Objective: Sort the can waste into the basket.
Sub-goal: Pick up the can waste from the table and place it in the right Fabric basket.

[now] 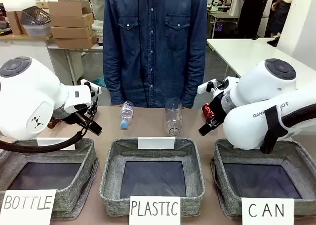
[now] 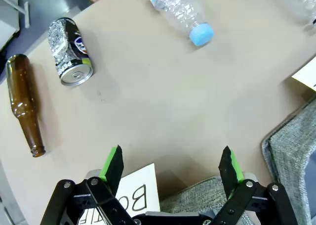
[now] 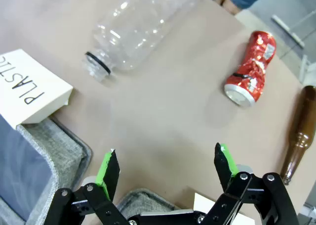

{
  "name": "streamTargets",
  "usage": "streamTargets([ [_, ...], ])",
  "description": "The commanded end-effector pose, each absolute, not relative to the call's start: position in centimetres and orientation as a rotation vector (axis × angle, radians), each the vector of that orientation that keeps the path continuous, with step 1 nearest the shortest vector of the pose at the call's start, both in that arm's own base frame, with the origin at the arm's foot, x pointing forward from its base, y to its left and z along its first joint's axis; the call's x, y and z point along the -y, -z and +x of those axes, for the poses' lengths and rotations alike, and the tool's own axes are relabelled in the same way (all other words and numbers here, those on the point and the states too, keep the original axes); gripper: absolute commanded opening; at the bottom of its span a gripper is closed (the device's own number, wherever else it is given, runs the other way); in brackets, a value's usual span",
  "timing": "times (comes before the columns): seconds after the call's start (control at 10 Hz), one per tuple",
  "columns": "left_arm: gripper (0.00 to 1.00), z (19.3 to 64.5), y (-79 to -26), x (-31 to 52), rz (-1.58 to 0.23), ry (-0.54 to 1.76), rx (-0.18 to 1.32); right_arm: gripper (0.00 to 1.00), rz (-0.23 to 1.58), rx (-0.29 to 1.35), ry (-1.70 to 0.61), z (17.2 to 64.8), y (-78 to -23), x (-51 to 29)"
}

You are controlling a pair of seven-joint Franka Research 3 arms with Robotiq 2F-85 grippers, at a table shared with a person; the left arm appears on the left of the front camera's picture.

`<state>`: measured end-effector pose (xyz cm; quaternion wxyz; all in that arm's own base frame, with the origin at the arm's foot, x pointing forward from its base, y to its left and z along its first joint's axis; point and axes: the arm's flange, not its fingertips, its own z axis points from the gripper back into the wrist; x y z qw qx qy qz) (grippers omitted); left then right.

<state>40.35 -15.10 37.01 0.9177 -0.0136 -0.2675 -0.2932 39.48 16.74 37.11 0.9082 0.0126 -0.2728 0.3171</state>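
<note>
Nearest us the basket marked CAN holds nothing, our right gripper and left gripper both hang with jaws spread, and farther out the red can and black can lie on their sides beside brown bottles we might nudge or grab.

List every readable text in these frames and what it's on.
"BOTTLE": left sign, on the left basket.
"PLASTIC": middle sign, on the middle basket.
"CAN": right sign, on the right basket.
"RANK", rest hidden: right arm.
Print on the black and silver can and the red can: too small to read.
</note>
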Motion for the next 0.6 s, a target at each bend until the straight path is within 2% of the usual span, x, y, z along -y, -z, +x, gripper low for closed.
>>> streamTargets([
  [0.0, 1.0, 40.35, -37.02, 15.11, -0.028, 0.603, 0.55, 1.0, 0.026, 0.563, -0.654, 39.48, -37.11, -16.74],
  [0.5, 1.0, 40.35, -37.02, 15.11, -0.028, 0.603, 0.55, 1.0, 0.026, 0.563, -0.654, 39.48, -37.11, -16.74],
])
